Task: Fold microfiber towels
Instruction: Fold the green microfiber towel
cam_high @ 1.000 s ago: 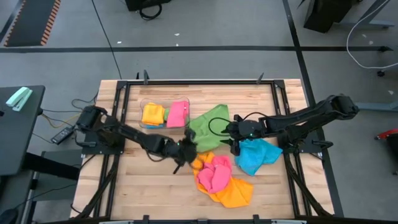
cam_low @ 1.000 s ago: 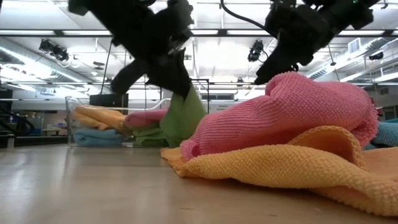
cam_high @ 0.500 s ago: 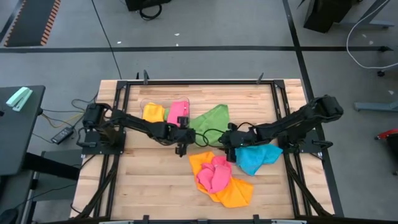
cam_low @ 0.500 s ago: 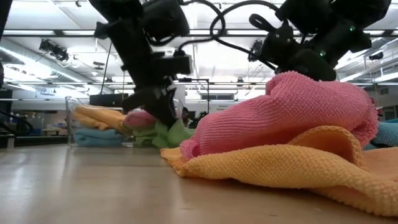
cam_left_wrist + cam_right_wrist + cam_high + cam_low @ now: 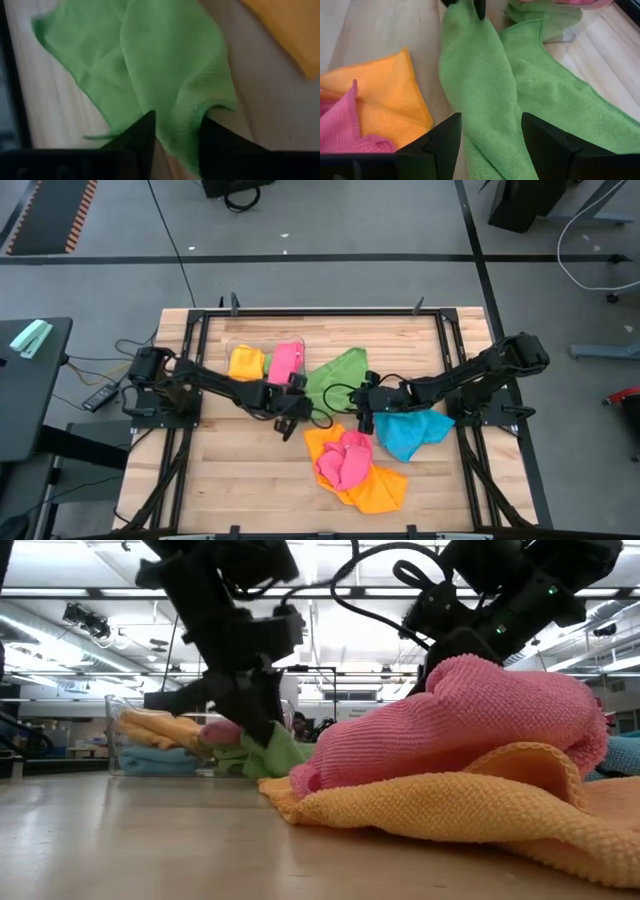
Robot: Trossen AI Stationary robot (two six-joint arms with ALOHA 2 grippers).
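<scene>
Overhead first: my left end effector [image 5: 291, 416] sits at the near-left corner of the green towel [image 5: 335, 376], mid-counter, and my right end effector [image 5: 364, 406] sits at the towel's near-right edge. A pink towel [image 5: 343, 459] lies crumpled on an orange towel [image 5: 372, 486] nearer the front, with a blue towel [image 5: 410, 431] just to their right. Folded yellow and pink cloths fill the clear bin [image 5: 264, 364] behind the left arm, on the wooden counter [image 5: 235, 470].

Low view: I see the pink towel [image 5: 470, 725] heaped on the orange one [image 5: 440, 805] up close, the green towel [image 5: 283, 752] peeking out behind, beneath the left arm, and the bin [image 5: 165, 740] with its stacked cloths at the left.

Left wrist view: my fingers [image 5: 140, 135] stand apart, with a fold of the green towel [image 5: 150, 65] lying between them; I cannot tell whether they touch it.

Right wrist view: my fingers [image 5: 445, 145] are spread wide, straddling a long ridge of the green towel [image 5: 485, 85] without pinching it. The orange towel [image 5: 385, 100] lies beside it, and the left end effector's tip [image 5: 470, 5] rests at the ridge's far end.
</scene>
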